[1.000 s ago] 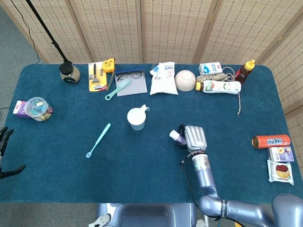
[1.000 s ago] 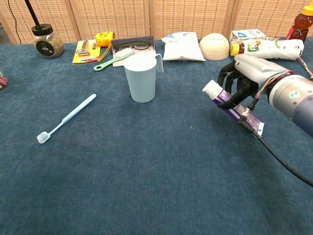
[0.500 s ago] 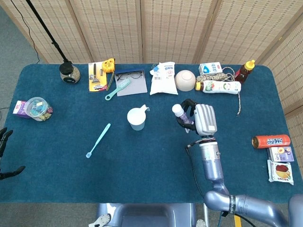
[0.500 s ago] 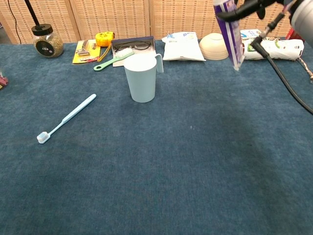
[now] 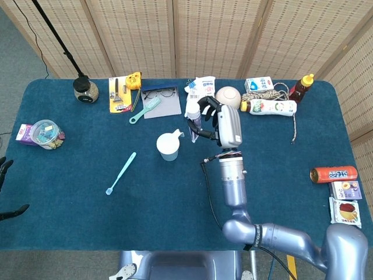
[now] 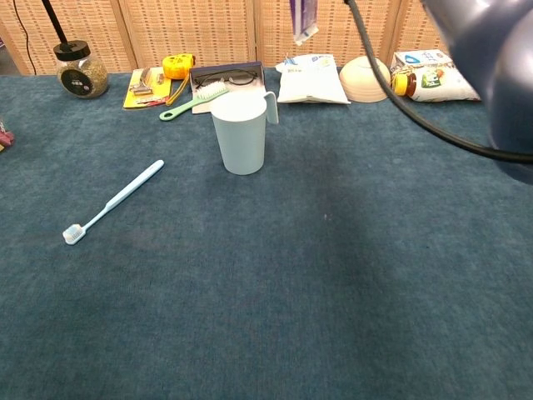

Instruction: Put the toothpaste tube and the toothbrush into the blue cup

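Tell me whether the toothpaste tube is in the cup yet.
Not yet. The right hand holds the toothpaste tube in the air, right of the blue cup.

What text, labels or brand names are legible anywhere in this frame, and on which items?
"ARCTIC OCEAN" on the orange can at the table's right edge.
White pouch: blue print, too small to read.
Milk carton, white bottle, snack packets, toothpaste tube in the right hand: print blurred, unreadable.
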